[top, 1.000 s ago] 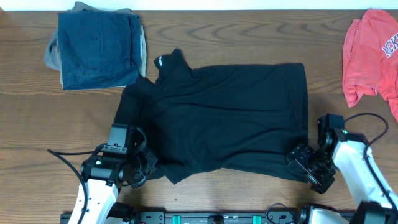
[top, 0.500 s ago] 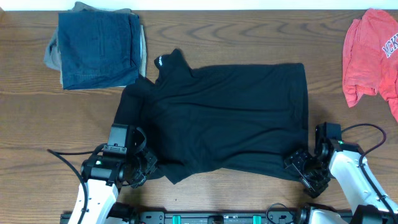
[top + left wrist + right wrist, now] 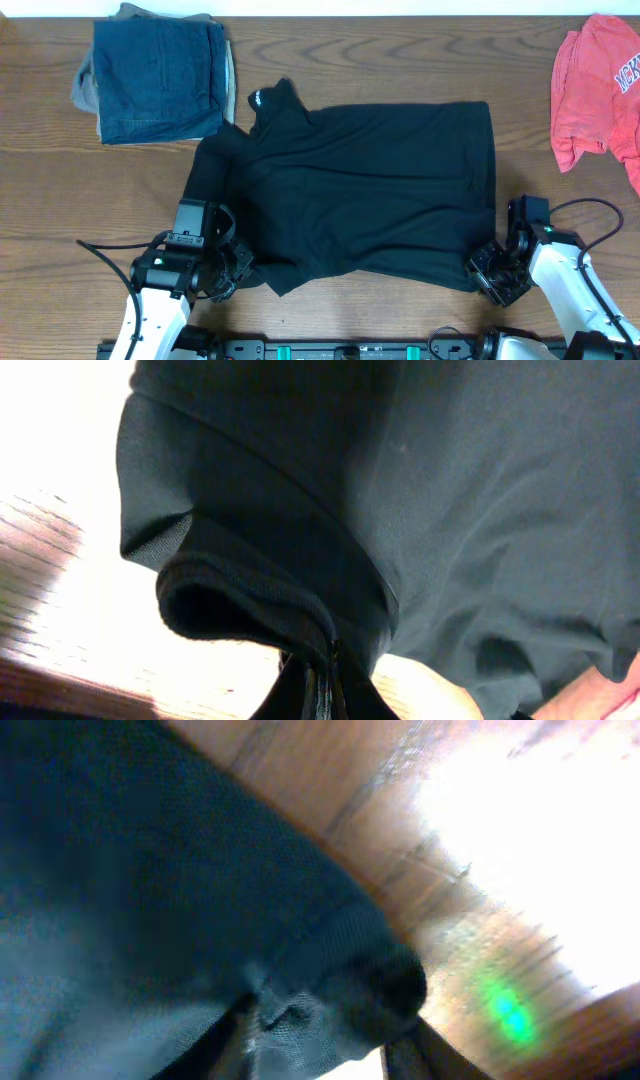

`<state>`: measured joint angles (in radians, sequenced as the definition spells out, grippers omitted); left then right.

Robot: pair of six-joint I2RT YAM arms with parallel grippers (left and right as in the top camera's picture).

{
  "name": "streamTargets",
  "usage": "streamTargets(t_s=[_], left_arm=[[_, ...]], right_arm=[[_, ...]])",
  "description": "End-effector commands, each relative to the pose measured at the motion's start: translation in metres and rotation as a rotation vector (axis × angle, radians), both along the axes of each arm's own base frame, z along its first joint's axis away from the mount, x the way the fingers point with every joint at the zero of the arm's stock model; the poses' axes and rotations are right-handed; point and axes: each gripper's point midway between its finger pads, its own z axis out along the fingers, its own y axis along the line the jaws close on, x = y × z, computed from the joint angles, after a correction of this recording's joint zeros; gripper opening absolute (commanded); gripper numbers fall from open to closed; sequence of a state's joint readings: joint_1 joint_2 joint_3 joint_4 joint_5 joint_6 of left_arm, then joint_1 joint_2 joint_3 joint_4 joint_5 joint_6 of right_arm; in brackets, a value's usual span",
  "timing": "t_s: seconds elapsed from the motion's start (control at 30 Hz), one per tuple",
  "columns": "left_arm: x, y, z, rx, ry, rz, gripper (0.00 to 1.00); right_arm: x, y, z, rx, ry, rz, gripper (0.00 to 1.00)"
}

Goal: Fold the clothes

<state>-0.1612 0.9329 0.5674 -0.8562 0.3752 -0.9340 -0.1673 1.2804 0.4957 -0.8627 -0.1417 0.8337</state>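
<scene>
The clothes [image 3: 360, 190], a black garment with a small white logo [image 3: 258, 98] at its collar, lie spread flat across the middle of the table. My left gripper [image 3: 237, 270] is at the garment's near-left corner, shut on a fold of the hem; in the left wrist view the clothes [image 3: 450, 510] hang from the pinched gripper [image 3: 325, 680]. My right gripper [image 3: 480, 268] is at the near-right corner. In the right wrist view a bunched corner of the clothes [image 3: 150, 870] fills the space inside the gripper [image 3: 318, 1040], touching both fingers.
A folded dark-blue denim and tan pile [image 3: 160, 75] sits at the back left. A coral-red shirt [image 3: 600, 85] lies at the back right edge. Bare wood table [image 3: 80, 200] surrounds the garment. Cables trail from both arms near the front edge.
My right gripper slid in onto the garment's near-right corner and its jaws closed in on the fabric. The left gripper and the garment stayed put.
</scene>
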Motion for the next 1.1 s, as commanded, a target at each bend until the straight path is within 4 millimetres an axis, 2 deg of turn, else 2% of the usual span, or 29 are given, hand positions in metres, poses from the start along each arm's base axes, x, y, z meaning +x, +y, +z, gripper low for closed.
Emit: streamTargets(t_s=[0.0, 0.07, 0.1, 0.33, 0.5, 0.7, 0.9, 1.07], left_arm=[[0.002, -0.008, 0.009, -0.042, -0.021, -0.032, 0.07], [0.001, -0.011, 0.01, -0.06, -0.016, -0.037, 0.06], [0.0, -0.013, 0.011, -0.069, -0.015, -0.04, 0.06], [0.001, -0.027, 0.027, -0.106, -0.047, -0.115, 0.06], [0.011, -0.047, 0.061, -0.11, -0.153, -0.218, 0.06], [0.034, -0.058, 0.094, -0.048, -0.309, -0.247, 0.06], [0.061, -0.044, 0.093, 0.065, -0.389, -0.185, 0.06], [0.087, -0.027, 0.089, 0.192, -0.442, -0.122, 0.06]], right_arm=[[-0.002, 0.001, -0.004, 0.008, 0.002, -0.012, 0.19], [-0.002, 0.001, -0.003, 0.009, 0.003, -0.012, 0.03], [-0.002, 0.001, -0.003, 0.009, 0.003, -0.012, 0.01], [-0.001, -0.008, 0.008, -0.005, 0.025, -0.048, 0.01], [0.002, -0.025, 0.026, -0.072, 0.049, -0.04, 0.02], [0.024, -0.031, 0.046, -0.084, -0.013, 0.0, 0.02], [0.045, -0.035, 0.061, -0.096, -0.081, 0.016, 0.02], [0.054, -0.038, 0.064, -0.108, -0.115, 0.014, 0.03]])
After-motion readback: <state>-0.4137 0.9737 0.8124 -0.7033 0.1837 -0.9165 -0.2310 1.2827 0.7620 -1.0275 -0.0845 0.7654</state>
